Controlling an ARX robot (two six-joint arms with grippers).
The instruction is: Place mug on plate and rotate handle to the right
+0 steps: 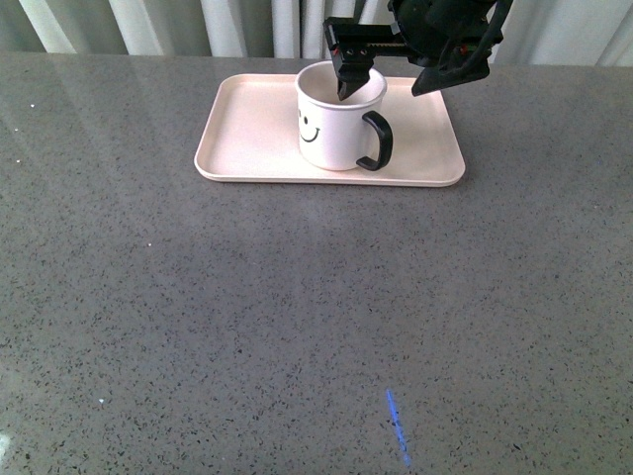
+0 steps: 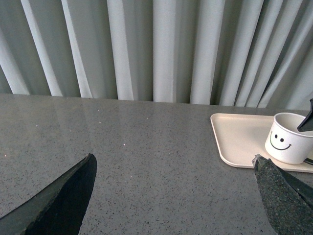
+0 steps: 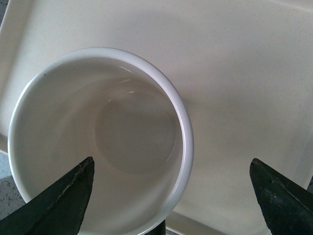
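Note:
The white mug (image 1: 336,127) with a black smiley face stands upright on the pale pink plate (image 1: 247,139). Its black handle (image 1: 378,141) points to the right and a little toward me. My right gripper (image 1: 391,84) is open just above the mug, with one finger over the mug's mouth and the other outside, to the right of the rim. In the right wrist view the gripper (image 3: 172,160) straddles the rim of the mug (image 3: 112,132) over the plate (image 3: 234,73). My left gripper (image 2: 174,157) is open and empty over the table, with the mug (image 2: 288,139) and plate (image 2: 239,137) off to one side.
The grey speckled table (image 1: 316,317) spreads in front of the plate. White pleated curtains (image 2: 156,49) hang behind the table's far edge. A small blue mark (image 1: 398,426) lies on the table near me.

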